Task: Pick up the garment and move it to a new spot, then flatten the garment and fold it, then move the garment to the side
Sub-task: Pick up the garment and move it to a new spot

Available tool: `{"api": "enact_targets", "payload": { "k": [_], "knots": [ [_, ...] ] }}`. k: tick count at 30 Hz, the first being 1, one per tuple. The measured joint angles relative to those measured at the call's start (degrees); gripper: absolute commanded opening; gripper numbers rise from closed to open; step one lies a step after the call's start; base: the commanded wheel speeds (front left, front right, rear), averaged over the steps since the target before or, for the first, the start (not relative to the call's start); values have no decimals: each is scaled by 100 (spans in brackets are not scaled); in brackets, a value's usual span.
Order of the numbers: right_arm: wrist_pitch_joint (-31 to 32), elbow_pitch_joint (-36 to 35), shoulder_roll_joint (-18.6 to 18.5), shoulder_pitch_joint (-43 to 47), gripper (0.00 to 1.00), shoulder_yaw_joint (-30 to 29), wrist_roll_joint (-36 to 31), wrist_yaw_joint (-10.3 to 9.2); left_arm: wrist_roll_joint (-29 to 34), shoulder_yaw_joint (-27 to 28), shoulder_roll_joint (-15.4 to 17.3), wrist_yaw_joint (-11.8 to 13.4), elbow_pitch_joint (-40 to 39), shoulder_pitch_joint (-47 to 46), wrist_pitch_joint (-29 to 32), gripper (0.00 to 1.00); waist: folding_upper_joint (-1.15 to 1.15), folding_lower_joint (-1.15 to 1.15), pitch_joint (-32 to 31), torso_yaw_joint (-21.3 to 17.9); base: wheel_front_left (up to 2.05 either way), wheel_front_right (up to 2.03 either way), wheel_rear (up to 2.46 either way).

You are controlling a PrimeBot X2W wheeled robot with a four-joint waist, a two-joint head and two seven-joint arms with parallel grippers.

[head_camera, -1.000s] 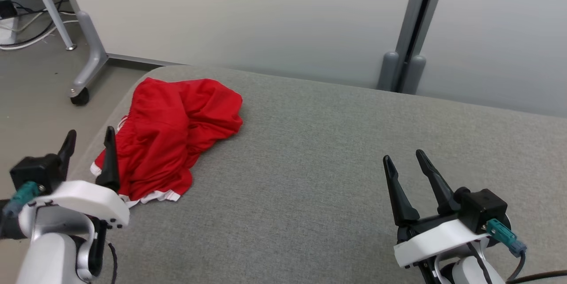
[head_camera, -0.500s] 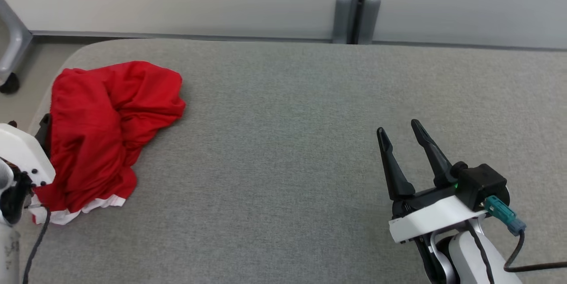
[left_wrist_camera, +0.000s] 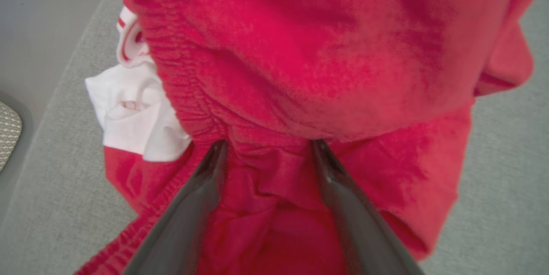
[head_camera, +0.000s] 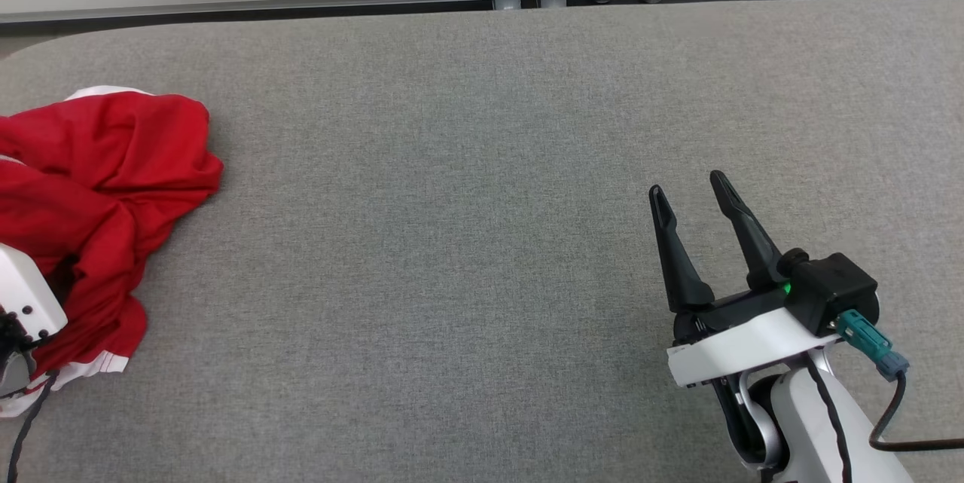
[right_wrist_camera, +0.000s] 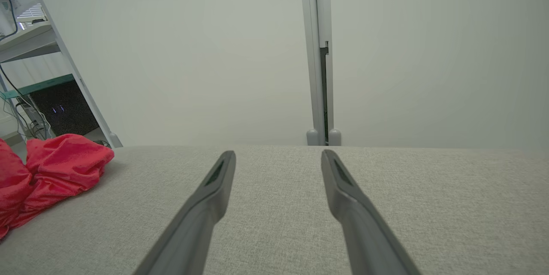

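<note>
It looked like a robotics lab or test room in an office building rather than a home. Plain pale partition panels (right_wrist_camera: 193,52) joined by a grey metal post (right_wrist_camera: 317,52) closed off the back, with nothing hung on them. The wide tabletop (head_camera: 482,166) was covered in grey fabric. Off to one side stood a slanted metal leg (right_wrist_camera: 73,64), loose cables (right_wrist_camera: 19,107) and a dark box (right_wrist_camera: 64,114) with small lights. A wired robot's right hand (head_camera: 685,181) hung over the tabletop, and the floor (left_wrist_camera: 38,17) was bare grey.

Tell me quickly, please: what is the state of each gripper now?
Left gripper: open, fingertips against the red garment, not closed on it.
Right gripper: open, holding nothing.
</note>
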Motion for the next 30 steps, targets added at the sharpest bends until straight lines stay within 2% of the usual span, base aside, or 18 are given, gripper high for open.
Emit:
{"api": "enact_targets", "payload": {
  "k": [1,2,3,4,11,17,25,30],
  "knots": [
    [0,-1,1,-20,100,-5,0,0,-22,-26,3,0,44,-8,-23,82,0,0,30,-19,0,0,0],
    [1,-3,1,-25,100,-10,0,0,-36,-48,9,0,81,-23,-71,55,0,0,51,-34,0,0,0],
    [0,-2,1,-25,100,-18,0,0,-52,-74,23,-1,109,-36,-149,18,0,0,66,-43,0,0,0],
    [0,-2,1,-25,100,-26,0,0,-52,-109,40,-1,142,-57,-230,0,0,0,70,-44,0,0,0],
    [0,65,5,-23,100,-37,1,0,-55,-503,113,-9,221,-119,-715,0,0,0,-117,2,0,0,0],
    [0,134,25,74,100,9,97,0,-127,-988,324,-10,-127,-140,-947,0,0,0,-506,14,0,0,0],
    [1,210,49,341,100,34,280,0,-210,-1734,476,-18,-1247,-135,-877,0,0,0,-1119,-116,0,0,0],
    [1,160,57,390,100,21,435,0,-207,-2047,448,-16,-2339,7,-703,0,0,0,-1359,-480,0,0,0]
  ]
}}
